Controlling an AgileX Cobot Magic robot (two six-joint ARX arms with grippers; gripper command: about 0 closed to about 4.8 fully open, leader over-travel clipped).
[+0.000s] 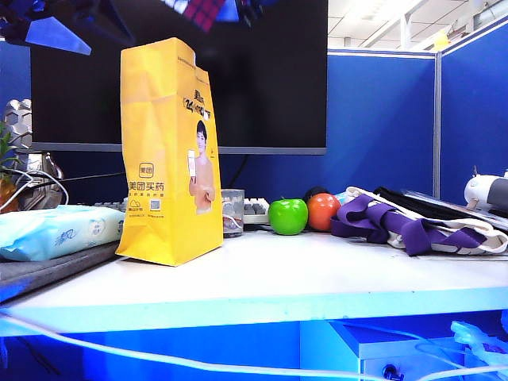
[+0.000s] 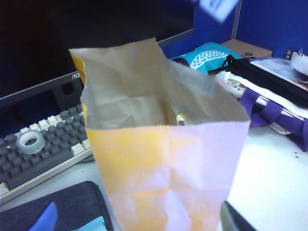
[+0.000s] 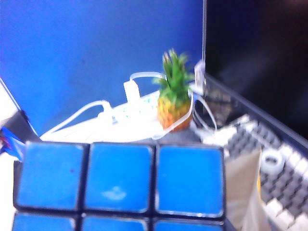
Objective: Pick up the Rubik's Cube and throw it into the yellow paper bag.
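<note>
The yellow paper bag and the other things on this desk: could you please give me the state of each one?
Tall yellow paper bag: upright, mouth open.
Blue-faced Rubik's Cube: held by the right gripper, above the bag.
Right gripper: shut on the cube, over the bag.
Left gripper: open, empty, high beside the bag.
Black monitor: screen dark.
Purple-strapped cloth bag: lying flat.

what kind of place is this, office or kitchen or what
Most likely an office desk: a large monitor and keyboard sit behind the yellow paper bag, with blue cubicle partitions around.
</note>
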